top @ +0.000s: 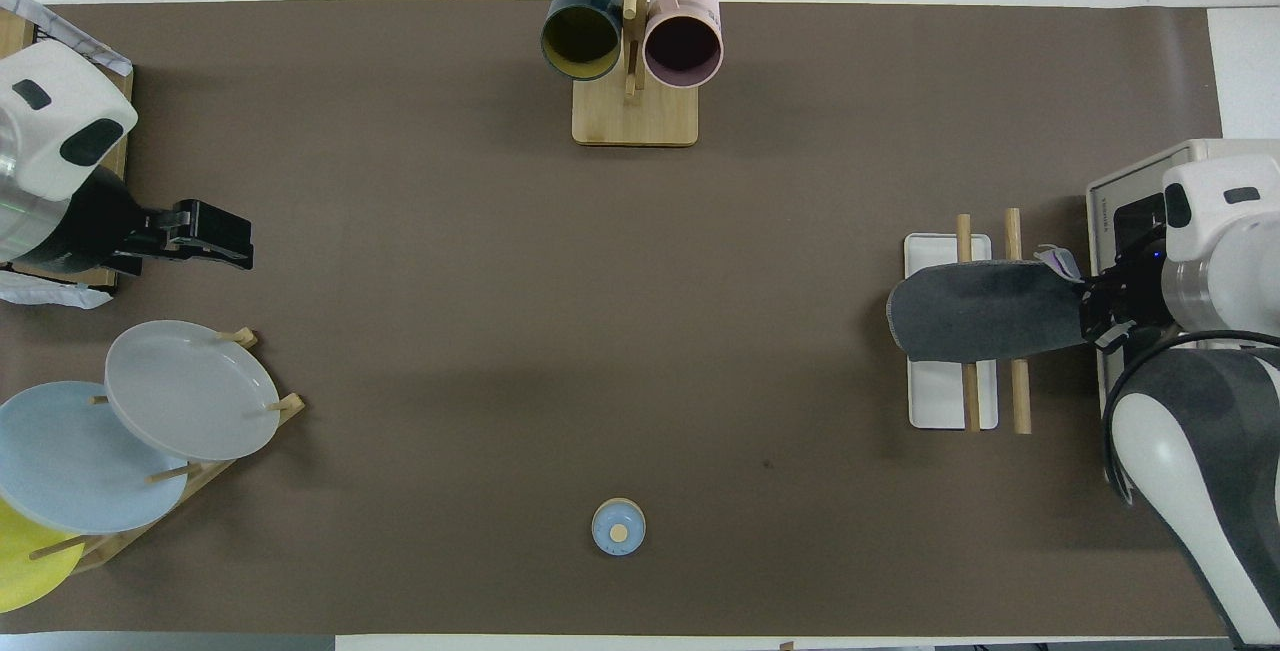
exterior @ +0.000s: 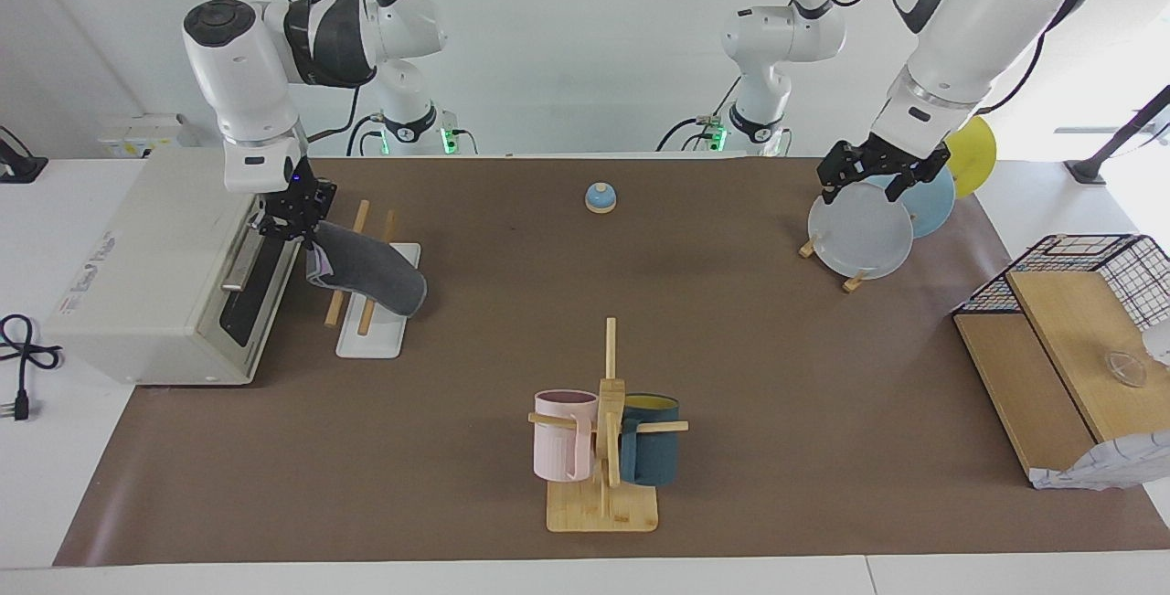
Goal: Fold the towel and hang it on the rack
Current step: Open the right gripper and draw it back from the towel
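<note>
Starting at nine o'clock of the bench in the facing view: clamping the right jaws shut on one end of the towel [exterior: 366,270], just beside the white oven [exterior: 155,275]. Laying the cloth, folded grey face out with a purple edge showing at the pinch, across both rods of the rack [exterior: 375,339], with the free end drooping at four o'clock from the grip. Judging it light, limp and unbreakable, likely clinging to the wood rather than sliding off. Favouring a hold at a folded edge, pinching all layers together. Passing the bell [exterior: 600,198] at twelve and the mug tree [exterior: 603,449] at six. Hovering the left jaws at two o'clock, over the plates [exterior: 859,234], spread open, holding nothing, waiting.
</note>
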